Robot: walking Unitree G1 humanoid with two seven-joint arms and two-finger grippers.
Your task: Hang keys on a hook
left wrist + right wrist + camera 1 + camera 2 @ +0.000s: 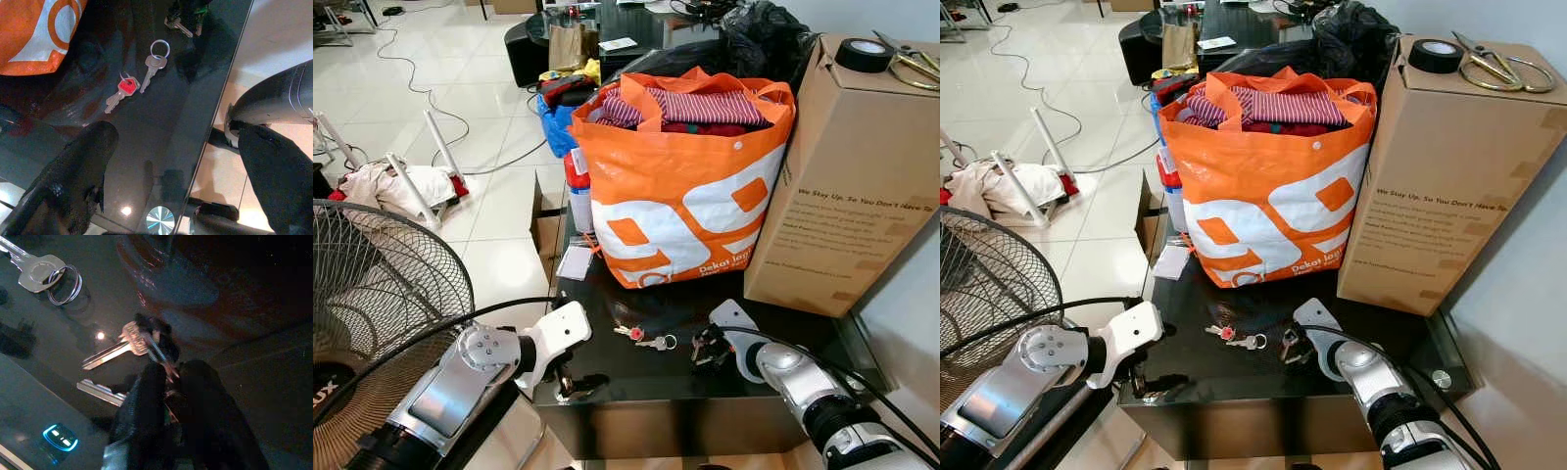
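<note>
Black glass tabletop (646,377), glossy and reflective, standing on a floor of pale tiles (499,211). At its rear stands an orange and white shopping bag (680,191) filled with striped and red cloth; a tall cardboard box (852,176) stands just beside the bag on the robot's right, carrying a roll of black tape (864,54) and a pair of scissors (913,61) on its top. A black cable (411,69) trails across the tiles, a heap of pale cloth (386,186) lies among white rods, and the wire grille of a fan (372,284) stands at the robot's left.

Two loose keys (646,338) lie near the front edge of the tabletop, between the two arms: one with a red head (126,88), one plain key (152,68) on a split ring. A second bunch of keys (705,345) lies just to their right.

Left gripper (570,377): poised at the front left corner of the tabletop, fingers (80,171) spread wide, holding nothing; its wrist view looks down on the two loose keys and the tabletop edge.

Right gripper (713,348): lowered onto the second bunch. The head views show silver keys at its tip; the right wrist view shows the fingers (146,401) drawn close together, pinching the ring of the bunch, with two silver blades (105,357) splayed on the glass beside them.
</note>
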